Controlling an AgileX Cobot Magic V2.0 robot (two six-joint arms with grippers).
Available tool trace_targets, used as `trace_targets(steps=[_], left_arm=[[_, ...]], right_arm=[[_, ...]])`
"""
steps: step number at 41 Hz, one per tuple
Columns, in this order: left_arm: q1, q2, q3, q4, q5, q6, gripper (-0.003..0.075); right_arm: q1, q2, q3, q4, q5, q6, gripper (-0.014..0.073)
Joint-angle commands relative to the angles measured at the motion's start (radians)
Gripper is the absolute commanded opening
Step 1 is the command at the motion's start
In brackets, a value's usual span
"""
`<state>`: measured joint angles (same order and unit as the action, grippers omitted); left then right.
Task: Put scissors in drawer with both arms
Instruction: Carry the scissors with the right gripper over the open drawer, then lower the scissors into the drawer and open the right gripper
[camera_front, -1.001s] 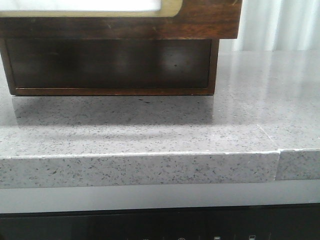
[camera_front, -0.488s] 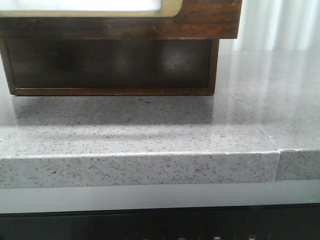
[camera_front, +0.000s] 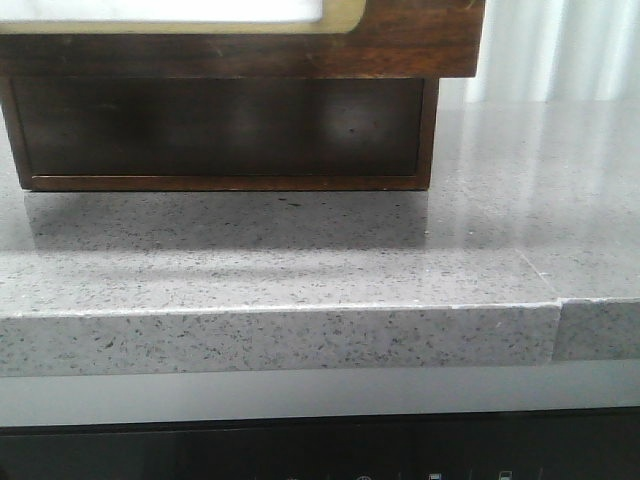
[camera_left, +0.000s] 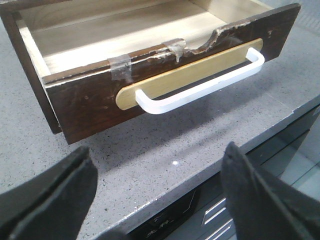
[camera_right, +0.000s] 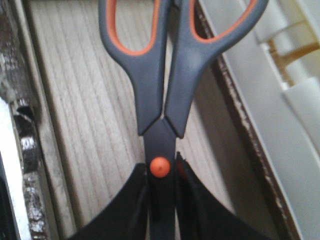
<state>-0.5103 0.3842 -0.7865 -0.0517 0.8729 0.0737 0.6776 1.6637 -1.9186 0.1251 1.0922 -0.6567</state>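
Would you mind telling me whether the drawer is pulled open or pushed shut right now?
Open. In the left wrist view the drawer juts out over the countertop, its pale wooden inside exposed from above, its white handle free.

Dark brown wooden drawer (camera_left: 90, 100) with white handle stands pulled out over the speckled grey stone counter (camera_front: 300, 250). Small scissors (camera_right: 160, 85) with grey handles hang above the drawer's pale wood floor, blades between the right gripper (camera_right: 162, 200) jaws. Left gripper (camera_left: 155, 195) sits before the drawer front, apart from it.

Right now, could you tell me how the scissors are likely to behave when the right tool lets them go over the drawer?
The scissors look rigid, and probably light. Pinched at the blades by the right tool, handles hanging free, they may pivot or tip on release. The flat handles shouldn't roll on the drawer floor, though smooth wood might let them slide.
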Motion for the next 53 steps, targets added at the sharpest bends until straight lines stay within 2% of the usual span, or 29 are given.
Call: trace_targets(steps=[1,15,19,24,27,34,43,50,53], left_arm=[[-0.007,0.011,-0.019,-0.009,-0.081,-0.01,0.0512],[-0.007,0.011,-0.019,-0.009,-0.081,-0.01,0.0512],[-0.007,0.011,-0.019,-0.009,-0.081,-0.01,0.0512],[-0.007,0.011,-0.019,-0.009,-0.081,-0.01,0.0512],[-0.007,0.011,-0.019,-0.009,-0.081,-0.01,0.0512],[-0.007,0.011,-0.019,-0.009,-0.081,-0.01,0.0512],[-0.007,0.011,-0.019,-0.009,-0.081,-0.01,0.0512],[-0.007,0.011,-0.019,-0.009,-0.081,-0.01,0.0512],[-0.007,0.011,-0.019,-0.009,-0.081,-0.01,0.0512]], right_arm=[[0.001,-0.017,-0.024,0.002,-0.014,-0.053,0.0036],[0.001,0.035,-0.024,-0.044,0.033,-0.06,0.0055],[0.001,0.039,-0.024,-0.055,0.033,-0.06,0.0144],[0.001,0.039,-0.024,-0.056,0.033,-0.058,0.0319],[0.001,0.039,-0.024,-0.056,0.033,-0.057,0.0379],[0.001,0.028,-0.026,-0.066,0.036,-0.049,0.0381],[0.0,-0.053,-0.027,-0.112,0.026,0.159,0.0381],[0.0,-0.163,-0.025,-0.205,0.058,0.488,0.0381],[0.0,-0.22,-0.009,-0.212,0.064,0.569,0.0381]])
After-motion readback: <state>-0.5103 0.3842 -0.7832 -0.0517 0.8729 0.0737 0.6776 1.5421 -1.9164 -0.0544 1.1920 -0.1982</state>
